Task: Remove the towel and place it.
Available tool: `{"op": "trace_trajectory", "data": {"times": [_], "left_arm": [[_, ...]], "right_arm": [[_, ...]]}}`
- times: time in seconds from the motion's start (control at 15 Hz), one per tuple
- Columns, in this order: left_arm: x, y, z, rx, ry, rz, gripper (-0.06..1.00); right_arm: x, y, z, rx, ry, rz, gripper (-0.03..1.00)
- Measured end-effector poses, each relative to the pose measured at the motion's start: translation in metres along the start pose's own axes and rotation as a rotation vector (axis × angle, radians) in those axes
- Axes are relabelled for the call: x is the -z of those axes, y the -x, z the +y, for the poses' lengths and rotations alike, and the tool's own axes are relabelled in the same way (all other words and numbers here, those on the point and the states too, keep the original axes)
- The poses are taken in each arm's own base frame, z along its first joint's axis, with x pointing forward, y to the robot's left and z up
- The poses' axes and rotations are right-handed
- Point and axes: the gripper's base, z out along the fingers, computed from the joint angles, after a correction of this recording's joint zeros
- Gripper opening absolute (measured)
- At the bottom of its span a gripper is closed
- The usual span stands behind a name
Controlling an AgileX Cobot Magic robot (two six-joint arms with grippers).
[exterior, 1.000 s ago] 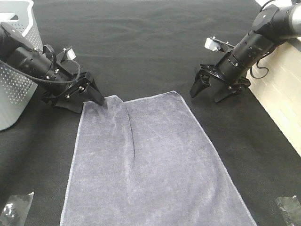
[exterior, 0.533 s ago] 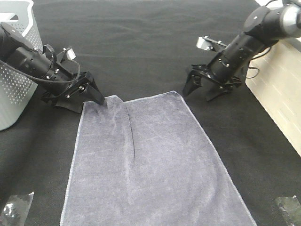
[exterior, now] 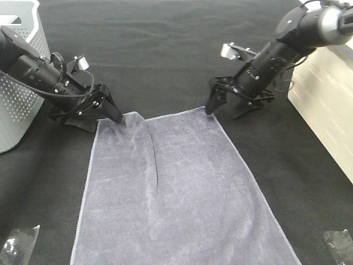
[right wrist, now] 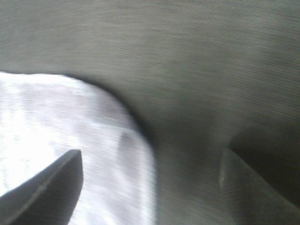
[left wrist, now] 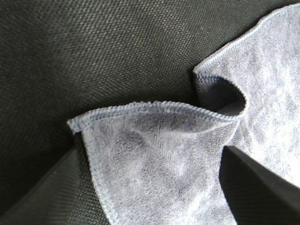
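Note:
The grey-lavender towel (exterior: pixel 176 187) lies flat on the black table cloth (exterior: pixel 165 49), long side running toward the near edge, with a lengthwise crease on its left. My left gripper (exterior: pixel 110 117) sits at the towel's far left corner. In the left wrist view (left wrist: pixel 150 154) its jaws stand wide apart around the raised, curled corner (left wrist: pixel 159 159). My right gripper (exterior: pixel 226 107) is open, its left fingertip touching or just above the far right corner. In the right wrist view (right wrist: pixel 151 152), which is blurred, the corner (right wrist: pixel 56 126) lies between the jaws.
A white perforated basket (exterior: pixel 19 66) stands at the far left behind my left arm. A pale brick-patterned block (exterior: pixel 325 105) runs along the right edge. Crumpled clear plastic lies at the near left (exterior: pixel 14 245) and near right (exterior: pixel 339 240) corners.
My right gripper has moved left, from beside the towel to its far right corner. The left gripper and the towel have not moved.

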Motion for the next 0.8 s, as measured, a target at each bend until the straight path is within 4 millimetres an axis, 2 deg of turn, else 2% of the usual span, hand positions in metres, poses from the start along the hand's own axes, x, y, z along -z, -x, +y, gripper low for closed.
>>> {"op": "trace_trajectory", "data": {"times": [0.27,0.53,0.8], "left_arm": [[-0.001,0.000,-0.002,-0.005,-0.001,0.003,0.77],[-0.010,-0.001,-0.015,-0.035,0.007,-0.005,0.76],[-0.015,-0.002,-0.022,-0.045,0.003,-0.003,0.72]], "right_arm": [[-0.011,0.002,0.025,0.063,-0.010,-0.019,0.77],[-0.012,0.004,0.026,0.066,-0.017,-0.038,0.75],[-0.012,0.007,0.025,0.066,-0.029,-0.067,0.56]]}}
